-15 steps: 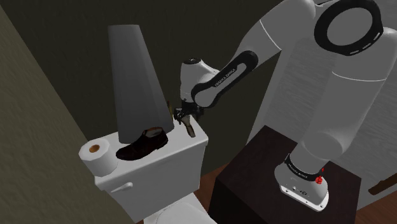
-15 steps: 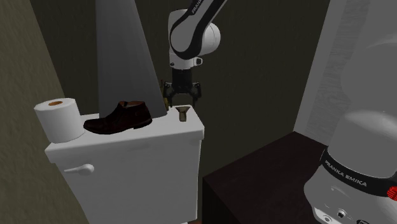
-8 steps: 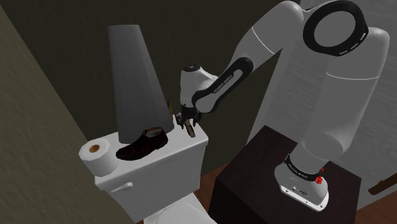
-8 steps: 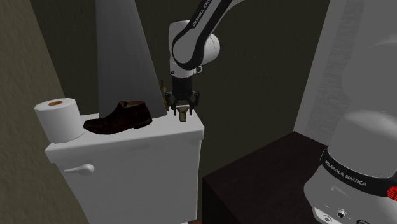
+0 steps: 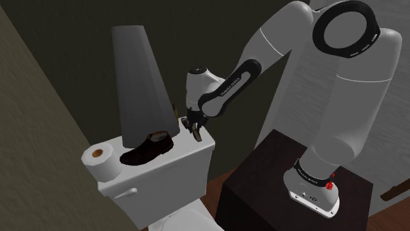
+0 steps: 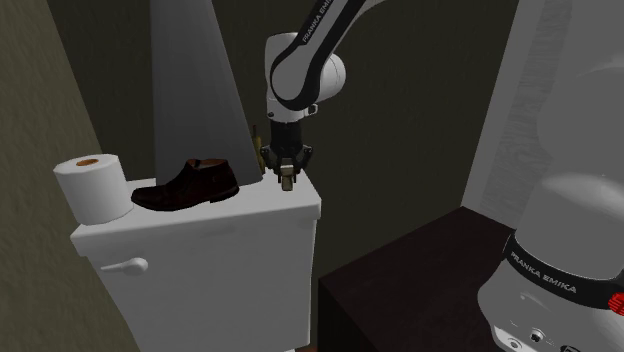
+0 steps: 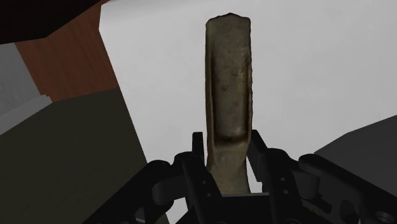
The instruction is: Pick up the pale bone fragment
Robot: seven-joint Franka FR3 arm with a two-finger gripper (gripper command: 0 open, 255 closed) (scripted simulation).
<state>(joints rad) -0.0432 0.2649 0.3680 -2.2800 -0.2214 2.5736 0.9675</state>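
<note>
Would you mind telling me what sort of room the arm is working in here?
Most likely a bathroom: a white toilet tank with a flush lever and a toilet paper roll on its lid. The claw clasps the bone fragment at that lid.

In the second exterior view, the toilet paper roll stands at the left end of the toilet tank lid. The shoe lies mid-lid. The bone fragment is at the right end, clasped in the end effector. The stand sits lower, right of the tank.
</note>
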